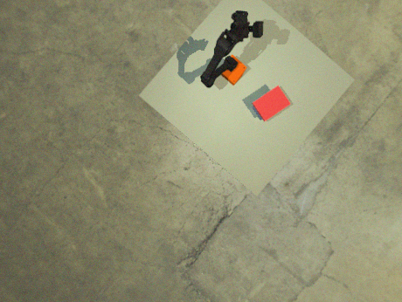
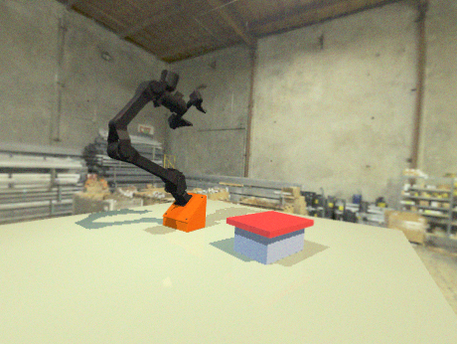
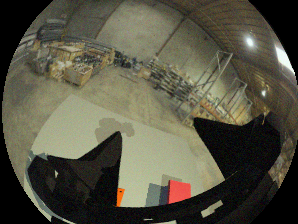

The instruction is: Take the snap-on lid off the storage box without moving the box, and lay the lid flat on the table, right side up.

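Observation:
The red lid (image 1: 272,103) (image 2: 270,222) (image 3: 179,192) is a flat rectangle lying level on top of the storage box (image 2: 285,246), its rim overhanging the walls. The box is pale blue and stands upright on the table (image 1: 258,166) (image 2: 149,298); the lid hides its top. My gripper (image 2: 198,118) (image 3: 158,128) is open, its two black fingers wide apart with nothing between them. It is raised high above the table, well away from the box and lid, and touches neither.
The arm's orange base (image 1: 236,75) (image 2: 196,216) (image 3: 120,196) stands on the table close to the box, on the left in the exterior view. The table's edges and corners show in the top view. Shelves and stacked goods stand far behind the table.

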You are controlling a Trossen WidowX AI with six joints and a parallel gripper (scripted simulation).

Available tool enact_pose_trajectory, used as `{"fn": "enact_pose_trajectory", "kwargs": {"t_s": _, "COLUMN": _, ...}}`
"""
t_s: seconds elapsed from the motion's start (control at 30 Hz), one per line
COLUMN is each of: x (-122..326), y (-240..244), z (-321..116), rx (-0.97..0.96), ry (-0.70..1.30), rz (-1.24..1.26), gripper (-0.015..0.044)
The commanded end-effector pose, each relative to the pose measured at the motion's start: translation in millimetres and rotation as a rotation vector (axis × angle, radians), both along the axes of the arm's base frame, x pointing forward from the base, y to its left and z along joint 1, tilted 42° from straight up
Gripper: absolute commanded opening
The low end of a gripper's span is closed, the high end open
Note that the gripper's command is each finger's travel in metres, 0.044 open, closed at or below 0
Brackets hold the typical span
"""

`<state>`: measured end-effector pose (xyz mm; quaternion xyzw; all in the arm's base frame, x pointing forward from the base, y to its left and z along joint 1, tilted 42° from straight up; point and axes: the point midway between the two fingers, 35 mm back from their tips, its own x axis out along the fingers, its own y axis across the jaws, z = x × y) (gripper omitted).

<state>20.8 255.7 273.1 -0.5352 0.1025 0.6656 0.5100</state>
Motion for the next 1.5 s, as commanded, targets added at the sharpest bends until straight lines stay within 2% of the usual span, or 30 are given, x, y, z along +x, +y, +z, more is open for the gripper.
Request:
{"fn": "enact_pose_trajectory", "kwargs": {"t_s": 0.0, "x": 2.1, "y": 1.0, "z": -1.4, "rx": 0.000, "ry": 0.005, "rz": -0.022, "gripper": 0.0374}}
{"fn": "enact_pose_trajectory", "kwargs": {"t_s": 0.07, "x": 19.3, "y": 8.0, "z": -12.3, "rx": 0.005, "ry": 0.042, "rz": -0.194, "gripper": 0.0321}}
{"fn": "enact_pose_trajectory", "kwargs": {"t_s": 0.17, "x": 59.4, "y": 17.3, "z": -37.8, "rx": 0.043, "ry": 0.115, "rz": -0.580, "gripper": 0.0243}}
{"fn": "enact_pose_trajectory", "kwargs": {"t_s": 0.2, "x": 72.8, "y": 18.3, "z": -46.7, "rx": 0.062, "ry": 0.131, "rz": -0.707, "gripper": 0.0235}}
{"fn": "enact_pose_trajectory", "kwargs": {"t_s": 0.3, "x": 112.3, "y": 15.2, "z": -73.0, "rx": 0.147, "ry": 0.172, "rz": -1.079, "gripper": 0.0235}}
{"fn": "enact_pose_trajectory", "kwargs": {"t_s": 0.4, "x": 130.6, "y": 10.4, "z": -85.6, "rx": 0.202, "ry": 0.185, "rz": -1.252, "gripper": 0.0235}}
{"fn": "enact_pose_trajectory", "kwargs": {"t_s": 0.53, "x": 176.3, "y": -12.5, "z": -118.5, "rx": 0.409, "ry": 0.205, "rz": -1.698, "gripper": 0.0235}}
{"fn": "enact_pose_trajectory", "kwargs": {"t_s": 0.63, "x": 198.3, "y": -30.9, "z": -135.6, "rx": 0.564, "ry": 0.203, "rz": -1.926, "gripper": 0.0235}}
{"fn": "enact_pose_trajectory", "kwargs": {"t_s": 0.7, "x": 204.1, "y": -36.8, "z": -140.2, "rx": 0.616, "ry": 0.202, "rz": -1.989, "gripper": 0.0235}}
{"fn": "enact_pose_trajectory", "kwargs": {"t_s": 0.83, "x": 231.6, "y": -74.8, "z": -164.1, "rx": 0.970, "ry": 0.181, "rz": -2.300, "gripper": 0.0235}}
{"fn": "enact_pose_trajectory", "kwargs": {"t_s": 0.97, "x": 245.5, "y": -108.1, "z": -179.5, "rx": 1.302, "ry": 0.152, "rz": -2.466, "gripper": 0.0235}}
{"fn": "enact_pose_trajectory", "kwargs": {"t_s": 1.03, "x": 247.6, "y": -115.4, "z": -182.4, "rx": 1.379, "ry": 0.145, "rz": -2.491, "gripper": 0.0235}}
{"fn": "enact_pose_trajectory", "kwargs": {"t_s": 1.17, "x": 253.7, "y": -157.9, "z": -196.3, "rx": 1.849, "ry": 0.100, "rz": -2.552, "gripper": 0.0235}}
{"fn": "enact_pose_trajectory", "kwargs": {"t_s": 1.2, "x": 253.8, "y": -163.6, "z": -197.8, "rx": 1.915, "ry": 0.094, "rz": -2.549, "gripper": 0.0235}}
{"fn": "enact_pose_trajectory", "kwargs": {"t_s": 1.47, "x": 253.8, "y": -165.5, "z": -198.3, "rx": 1.938, "ry": 0.092, "rz": -2.547, "gripper": 0.0235}}
